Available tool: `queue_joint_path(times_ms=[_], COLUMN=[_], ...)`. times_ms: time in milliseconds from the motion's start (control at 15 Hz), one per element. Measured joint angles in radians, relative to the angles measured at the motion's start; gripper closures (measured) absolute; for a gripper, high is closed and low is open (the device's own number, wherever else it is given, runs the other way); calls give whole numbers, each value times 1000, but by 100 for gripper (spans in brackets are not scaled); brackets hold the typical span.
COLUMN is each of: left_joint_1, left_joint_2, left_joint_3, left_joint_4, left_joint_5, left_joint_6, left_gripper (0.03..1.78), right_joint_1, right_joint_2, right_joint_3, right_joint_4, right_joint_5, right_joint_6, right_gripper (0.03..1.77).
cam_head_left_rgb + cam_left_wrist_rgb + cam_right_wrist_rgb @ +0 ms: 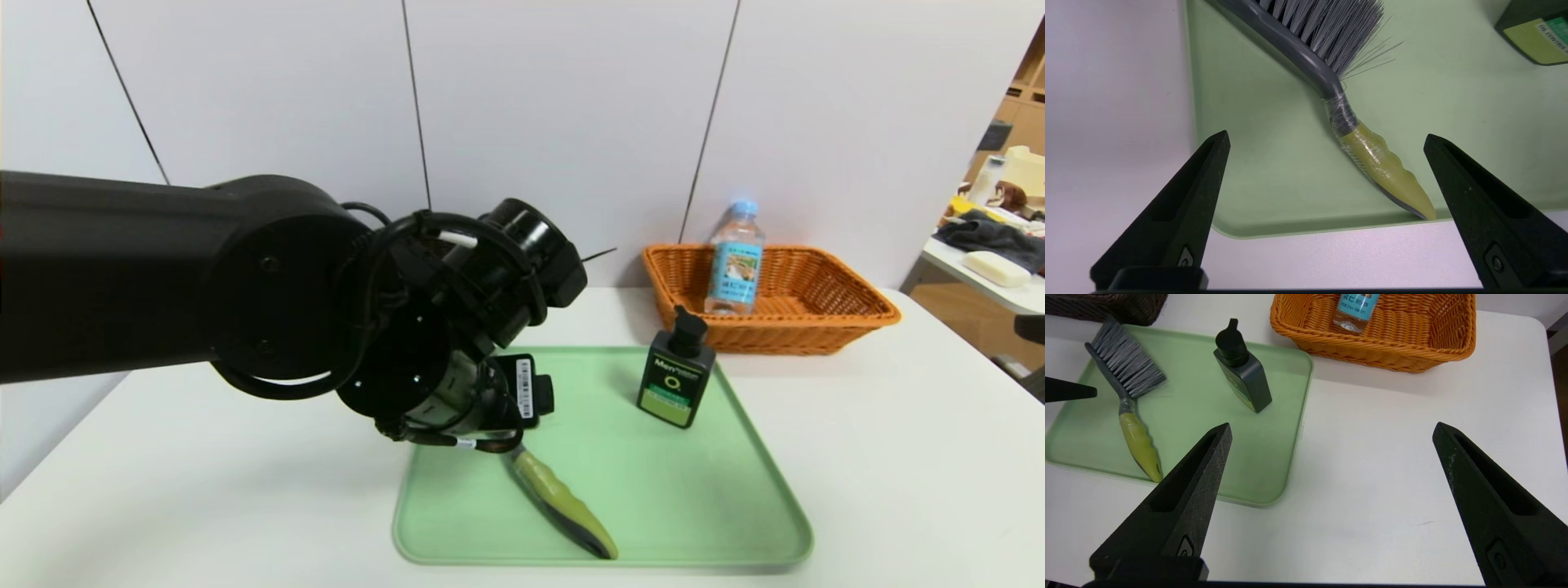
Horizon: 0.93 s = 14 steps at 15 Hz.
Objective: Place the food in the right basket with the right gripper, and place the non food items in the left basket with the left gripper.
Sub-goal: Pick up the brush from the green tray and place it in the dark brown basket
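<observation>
Head view: left pincer (1325, 141) on the thick black arm fills the left and centre of the frame, over the pale green plastic tray (735, 523) on the white bench (898, 457). Left wrist view: its fingers stand wide apart, empty, above the scrub brush with grey bristles and olive-green handle (1384, 171) lying on the tray. Squat black pump bottle with green label (675, 371) stands upright on the tray, centre right. Clear water bottle with light blue cap (735, 260) stands in the shallow orange wicker basket (849, 314), upper right. Right wrist view: right pincer (1331, 435) spread apart, empty, above the bench; dark brown wicker basket (1106, 306) at upper left.
</observation>
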Motion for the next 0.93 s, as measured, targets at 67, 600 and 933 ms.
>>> queue_joint_path(times_ms=[67,600,933], left_joint_1=[-3,-2,11], left_joint_2=[14,136,182], left_joint_3=[0,-40,-76], left_joint_4=[1,8,25], left_joint_5=[-5,-10,-11], left_joint_6=[-10,-44,-81], left_gripper=[12,12,12], right_joint_1=[1,3,3], right_joint_2=[1,8,8], right_joint_3=[4,10,16], right_joint_4=[0,-2,0], right_joint_5=[1,6,8], right_joint_6=[0,0,0], right_gripper=[11,11,11])
